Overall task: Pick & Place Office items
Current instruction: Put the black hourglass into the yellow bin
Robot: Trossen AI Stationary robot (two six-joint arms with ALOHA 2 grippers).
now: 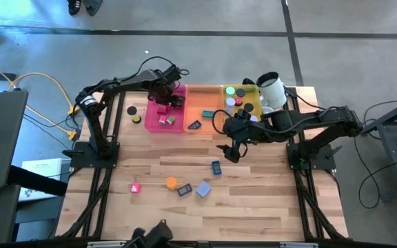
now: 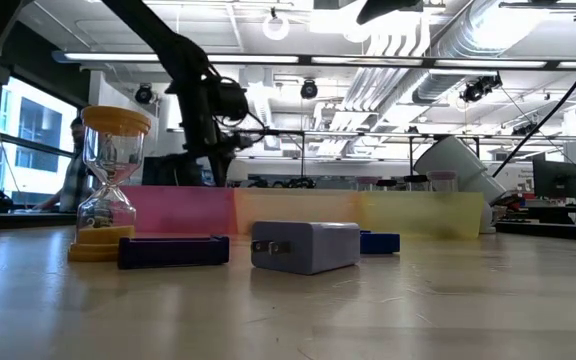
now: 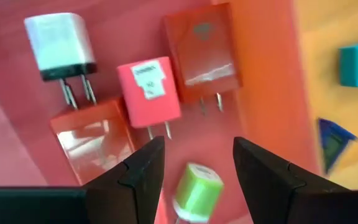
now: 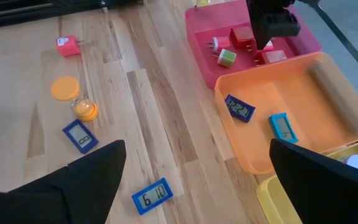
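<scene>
The left tool [image 1: 165,91] was seen hanging over the pink tray [image 1: 158,125], with its two fingers apart and nothing held between them. It was probably placed there because a plug had just been put down, or because one was about to be moved. Under it, five little plugs were counted in the left wrist view: a white plug [image 3: 59,45], a pink plug [image 3: 149,91], two red plugs [image 3: 201,53] and a green plug [image 3: 197,191], which lay right between the fingers. The plugs were likely kept together in that tray because they were the same kind of thing. The right tool [image 1: 233,150] was held high over the surface [image 1: 253,200], just in front of the orange tray [image 1: 205,93], with its fingers spread as wide as they could go and empty. It seemed to be made ready for the blue clock [image 1: 216,167] lying near it. Two small clocks [image 4: 239,107] were counted in the orange tray, so the clocks were probably meant for that one. Some sand timers [image 1: 240,93] were seen in the yellow tray [image 1: 253,88], but an exact count could not be made. A white cup [image 1: 272,91] lay tipped at its far corner. Among the things left on the surface were the blue clock, a pink plug, an orange sand timer [image 1: 171,182], a dark clock [image 1: 184,191] and a pale plug [image 1: 203,189].
</scene>
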